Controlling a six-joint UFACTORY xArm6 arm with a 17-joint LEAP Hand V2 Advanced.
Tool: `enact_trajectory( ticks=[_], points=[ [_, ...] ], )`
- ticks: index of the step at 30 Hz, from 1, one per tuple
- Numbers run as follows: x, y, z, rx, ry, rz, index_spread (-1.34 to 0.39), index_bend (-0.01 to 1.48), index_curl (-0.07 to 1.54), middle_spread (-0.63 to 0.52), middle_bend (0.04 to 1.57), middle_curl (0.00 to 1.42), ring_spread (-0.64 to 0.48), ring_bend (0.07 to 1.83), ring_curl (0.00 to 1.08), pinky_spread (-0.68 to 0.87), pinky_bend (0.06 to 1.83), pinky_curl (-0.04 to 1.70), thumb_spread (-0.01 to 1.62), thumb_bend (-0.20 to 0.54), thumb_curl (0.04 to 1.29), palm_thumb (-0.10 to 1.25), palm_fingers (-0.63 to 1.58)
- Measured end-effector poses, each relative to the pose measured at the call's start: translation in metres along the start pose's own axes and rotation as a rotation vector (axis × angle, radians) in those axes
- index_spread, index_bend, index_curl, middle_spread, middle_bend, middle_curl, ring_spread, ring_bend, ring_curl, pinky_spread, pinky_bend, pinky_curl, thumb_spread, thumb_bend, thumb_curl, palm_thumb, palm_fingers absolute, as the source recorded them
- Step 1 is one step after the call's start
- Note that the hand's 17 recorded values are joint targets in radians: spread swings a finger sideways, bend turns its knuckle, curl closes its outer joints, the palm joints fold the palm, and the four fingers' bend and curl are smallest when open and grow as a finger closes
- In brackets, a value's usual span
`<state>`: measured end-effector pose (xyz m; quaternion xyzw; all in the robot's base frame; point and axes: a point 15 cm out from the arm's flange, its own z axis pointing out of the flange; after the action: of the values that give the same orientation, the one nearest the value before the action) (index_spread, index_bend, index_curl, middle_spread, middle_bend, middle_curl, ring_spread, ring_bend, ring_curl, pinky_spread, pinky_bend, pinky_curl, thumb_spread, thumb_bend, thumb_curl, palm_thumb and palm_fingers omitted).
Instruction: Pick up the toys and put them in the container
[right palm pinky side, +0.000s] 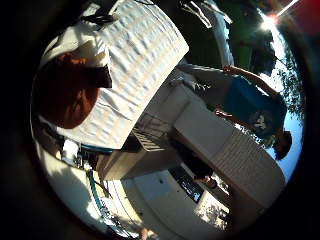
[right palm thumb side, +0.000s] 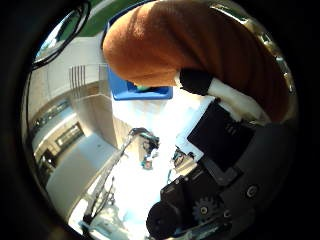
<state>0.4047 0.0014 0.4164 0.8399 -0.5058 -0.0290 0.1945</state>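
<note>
Pressing close against the palm, an orange-brown plush toy (right palm thumb side: 200, 45) fills much of the thumb-side view, and the hand (right palm thumb side: 220, 150) has its white and black fingers (right palm thumb side: 235, 102) curled against the toy's soft body, clamped on it and holding it up in the air. From the little-finger side the same toy shows as a rust-coloured lump in front of the white, rippled-looking tabletop. Behind the toy, a blue container (right palm thumb side: 135, 90) stands on the bright white tabletop (right palm thumb side: 150, 130), near its far edge, with something small and greenish showing inside it. The toy is above the container's near rim, not touching it as far as I can tell.
</note>
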Motion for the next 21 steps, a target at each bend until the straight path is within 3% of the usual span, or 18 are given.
enact_trajectory(
  ticks=[7,16,21],
  points=[
    [-0.087,-0.013,-0.035,0.099,-0.034,0.015,-1.06,0.72,-0.02,-0.26,1.10,1.09,-0.08,1.43,0.77,0.16,1.52,0.71,1.11,-0.015,0.68,0.99,0.97],
    [-0.148,-0.113,-0.002,0.133,-0.116,0.025,-1.13,0.77,-0.02,-0.26,1.10,1.13,-0.08,1.46,0.77,0.15,1.52,0.75,1.12,-0.015,0.72,0.98,0.95],
    [-0.166,-0.146,0.015,0.141,-0.151,0.033,-1.16,0.80,-0.02,-0.26,1.12,1.14,-0.09,1.45,0.77,0.15,1.52,0.78,1.15,-0.034,0.71,0.89,0.92]
  ],
)
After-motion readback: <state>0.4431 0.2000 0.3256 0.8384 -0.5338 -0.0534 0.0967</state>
